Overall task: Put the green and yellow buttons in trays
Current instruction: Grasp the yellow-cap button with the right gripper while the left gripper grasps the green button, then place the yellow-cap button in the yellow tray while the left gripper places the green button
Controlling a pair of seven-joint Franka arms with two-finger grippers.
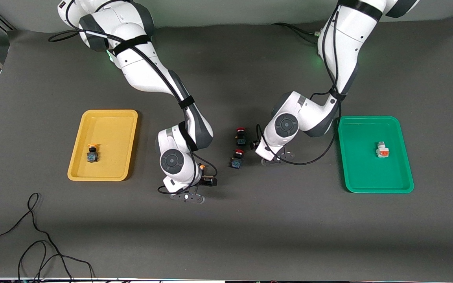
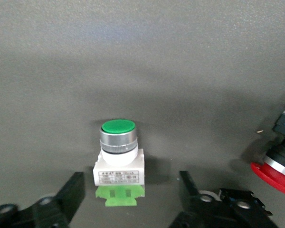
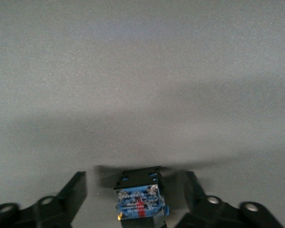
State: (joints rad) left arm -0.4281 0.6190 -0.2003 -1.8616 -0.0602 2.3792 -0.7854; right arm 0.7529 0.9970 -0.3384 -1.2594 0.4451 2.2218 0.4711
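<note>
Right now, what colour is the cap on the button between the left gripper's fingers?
Green, clearest in the left wrist view: button.

- Your right gripper (image 3: 135,202) hangs low over bare grey mat (image 3: 142,71), fingers (image 3: 69,197) spread apart.
- Between them sits a black-blue button (image 3: 140,199), untouched by either finger.

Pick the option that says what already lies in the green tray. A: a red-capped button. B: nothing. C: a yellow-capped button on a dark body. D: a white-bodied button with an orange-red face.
D: the front view shows one white-bodied button with an orange-red face lying in the green tray.
</note>
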